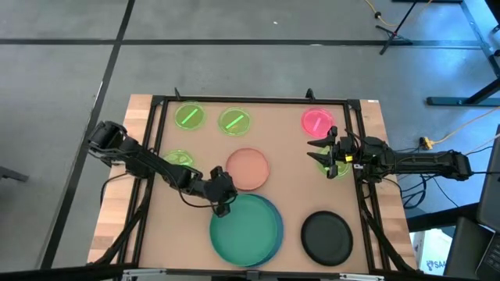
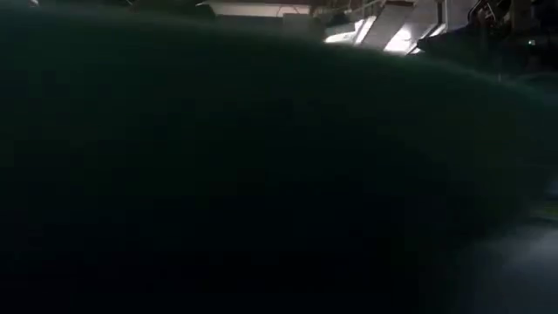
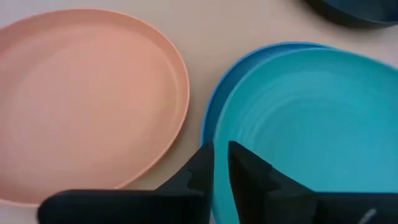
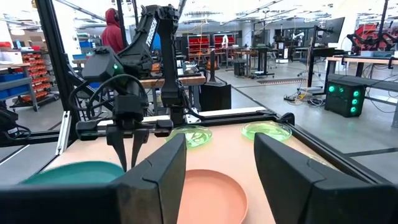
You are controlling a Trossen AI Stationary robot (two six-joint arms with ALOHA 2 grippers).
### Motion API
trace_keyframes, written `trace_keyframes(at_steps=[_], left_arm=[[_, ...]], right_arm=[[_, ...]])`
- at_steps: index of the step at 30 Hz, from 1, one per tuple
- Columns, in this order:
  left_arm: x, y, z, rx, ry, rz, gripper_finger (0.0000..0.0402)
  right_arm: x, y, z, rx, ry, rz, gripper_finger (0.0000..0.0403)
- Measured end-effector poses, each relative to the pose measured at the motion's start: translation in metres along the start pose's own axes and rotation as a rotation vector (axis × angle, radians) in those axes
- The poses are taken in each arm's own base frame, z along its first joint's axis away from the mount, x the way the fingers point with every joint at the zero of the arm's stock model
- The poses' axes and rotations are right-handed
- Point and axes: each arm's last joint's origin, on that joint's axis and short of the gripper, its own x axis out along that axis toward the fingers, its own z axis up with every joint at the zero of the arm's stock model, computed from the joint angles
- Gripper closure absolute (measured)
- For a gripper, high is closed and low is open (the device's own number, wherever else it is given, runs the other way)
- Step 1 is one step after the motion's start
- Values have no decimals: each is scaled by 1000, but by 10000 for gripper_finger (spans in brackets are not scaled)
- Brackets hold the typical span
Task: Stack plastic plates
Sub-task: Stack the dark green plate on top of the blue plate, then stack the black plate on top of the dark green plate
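Observation:
The large teal-green plate (image 1: 248,230) is over the blue plate (image 1: 275,234), whose rim shows beside it, near the table's near edge. My left gripper (image 1: 223,201) stands at the teal-green plate's far-left rim, fingers pointing down and nearly closed on that rim. The salmon-pink plate (image 1: 248,168) lies flat just beyond it, and the black plate (image 1: 326,236) lies to the right. My right gripper (image 1: 322,153) hovers open and level at the right side, beside a small neon-green plate (image 1: 336,166). The low view is almost wholly dark. My left gripper pinches the teal-green plate's rim (image 3: 219,134) on the side facing the salmon-pink plate, one finger (image 3: 198,171) outside the rim and one finger (image 3: 252,174) over the plate's inside. It comes from above, pointing down. The plate is tilted, its gripped rim held up above the blue plate (image 3: 214,102).
A small pink plate (image 1: 316,121) lies at the far right. Two neon-green plates (image 1: 189,117) (image 1: 234,121) lie along the far edge, and a third (image 1: 178,158) lies under my left arm. A black frame (image 1: 250,99) rims the table. People and benches stand beyond.

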Motion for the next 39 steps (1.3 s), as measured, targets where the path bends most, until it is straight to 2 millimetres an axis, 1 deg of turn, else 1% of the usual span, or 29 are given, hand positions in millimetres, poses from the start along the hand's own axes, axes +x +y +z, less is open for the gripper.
trace_keyframes(at_steps=[4,7,11,17,24,28,32,36,39], left_arm=[[1,2,2,3,-2,8,315],[-2,4,6,32,-1,-18,287],[-9,2,17,89,-30,-42,267],[-11,3,21,252,-40,-36,264],[-6,25,21,337,44,79,264],[-5,36,16,394,150,79,264],[-2,43,3,484,204,32,264],[0,47,-5,570,191,20,264],[3,53,-6,564,155,21,264]], right_arm=[[0,0,0,0,0,0,221],[0,0,0,5,2,0,221],[0,0,-2,20,20,-1,221],[2,0,-5,22,44,-3,221],[4,-1,-8,20,67,-6,221],[4,-1,-8,19,68,-34,221],[4,-2,-8,17,69,-72,221],[4,-3,-8,17,70,-76,221],[4,-3,-8,16,70,-77,221]])
